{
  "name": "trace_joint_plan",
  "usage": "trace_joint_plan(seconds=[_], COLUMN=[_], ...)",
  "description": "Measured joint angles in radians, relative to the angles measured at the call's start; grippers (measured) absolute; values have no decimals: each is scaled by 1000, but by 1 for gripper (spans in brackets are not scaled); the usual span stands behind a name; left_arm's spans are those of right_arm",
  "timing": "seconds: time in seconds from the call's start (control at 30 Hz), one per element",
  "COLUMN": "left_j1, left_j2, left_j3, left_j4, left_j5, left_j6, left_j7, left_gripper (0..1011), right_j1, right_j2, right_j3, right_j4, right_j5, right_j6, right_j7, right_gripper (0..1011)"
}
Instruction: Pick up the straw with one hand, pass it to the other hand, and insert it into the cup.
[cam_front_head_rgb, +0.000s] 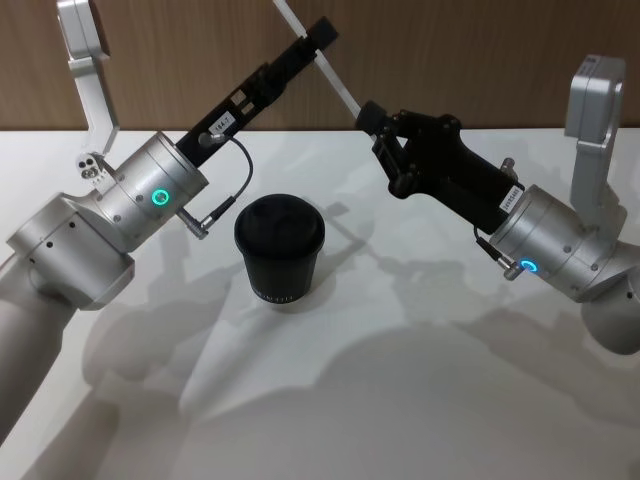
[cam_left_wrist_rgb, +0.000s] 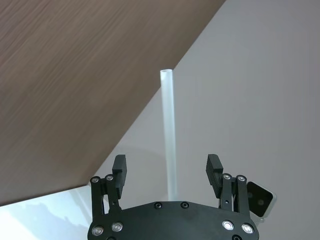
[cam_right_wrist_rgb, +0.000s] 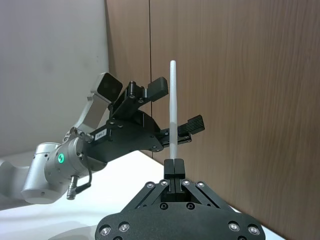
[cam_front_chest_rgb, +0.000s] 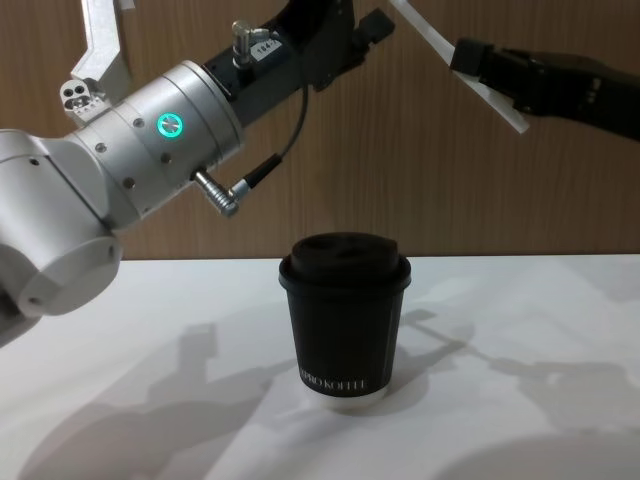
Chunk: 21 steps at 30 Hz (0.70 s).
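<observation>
**Straw lifted, handover pending**

Head view: the right gripper (cam_front_head_rgb: 372, 118) holds the straw (cam_front_head_rgb: 338, 82) aloft.
Left wrist view: the left gripper (cam_left_wrist_rgb: 167, 170) has its fingers apart around it.
Right wrist view: the right fingers clamp it.
Chest view: the cup (cam_front_chest_rgb: 345, 320) stands on the bench (cam_front_chest_rgb: 150, 400); transfer and insertion seem left to do.

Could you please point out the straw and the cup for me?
straw (cam_right_wrist_rgb: 173, 100), right wrist view, middle of its shaft.
cup (cam_front_chest_rgb: 345, 330), chest view, middle of its side wall.
</observation>
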Motion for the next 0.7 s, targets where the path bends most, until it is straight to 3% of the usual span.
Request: trace_joint_plan(seconds=[0.33,0.7], left_j1=[-25,-44], left_j2=[-11,-16], left_j3=[13,24], left_j4=[37,62], left_j5=[1,0], left_j6=[-5,-18], left_j7=[3,-8], left_gripper=[968,648], right_j1=[0,0], right_j2=[0,0], right_j3=[0,0], right_j4=[0,0], right_j5=[0,0], right_j6=[0,0], right_j7=[0,0], right_gripper=[2,2])
